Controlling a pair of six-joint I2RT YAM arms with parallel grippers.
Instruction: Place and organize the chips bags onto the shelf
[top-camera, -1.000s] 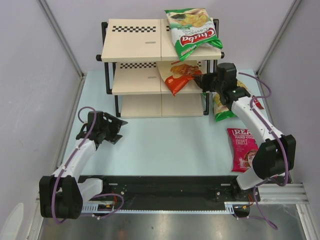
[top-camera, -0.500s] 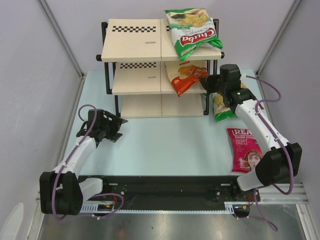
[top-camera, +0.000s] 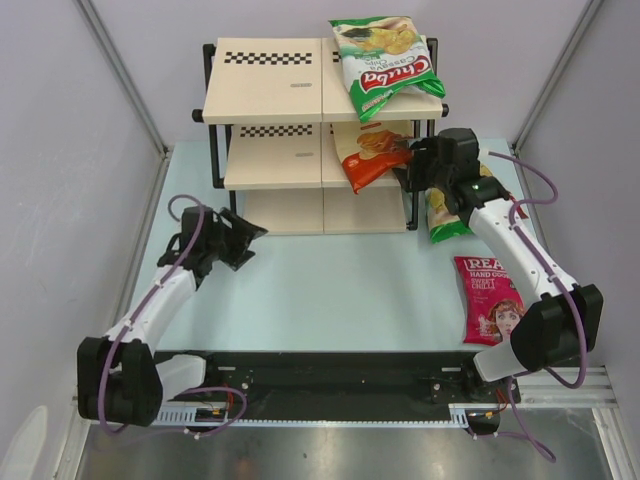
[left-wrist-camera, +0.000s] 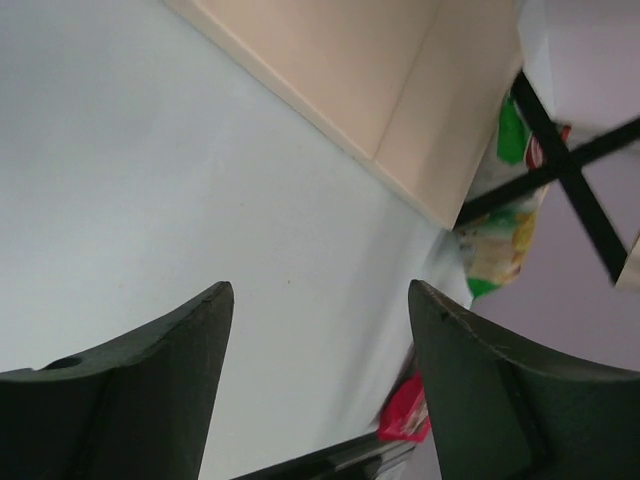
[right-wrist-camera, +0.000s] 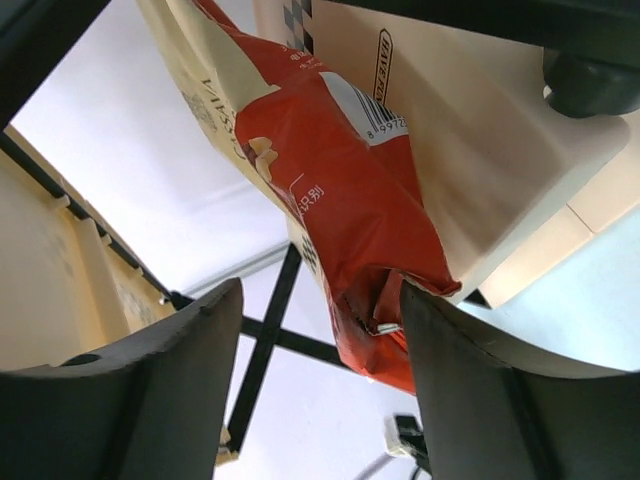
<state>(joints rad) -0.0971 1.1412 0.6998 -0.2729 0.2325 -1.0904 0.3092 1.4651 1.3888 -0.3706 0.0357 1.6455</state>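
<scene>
Orange bag (top-camera: 362, 157) overhanging shelf (top-camera: 270, 95) middle-board edge; right gripper (top-camera: 408, 166) spread wide about its end; left gripper (top-camera: 254, 232) parted, empty, over table (top-camera: 330, 285).

Pale blue table (top-camera: 330, 290), matte surface. Plain grey walls (top-camera: 70, 120) left, back and right. Slanting metal struts (top-camera: 120, 75) at both back corners. Black plate (top-camera: 330, 375) and aluminium rail (top-camera: 560, 385) along near edge

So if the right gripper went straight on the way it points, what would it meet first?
Probably the orange bag on the shelf's middle board; it lies right between the right gripper's open fingers.
</scene>
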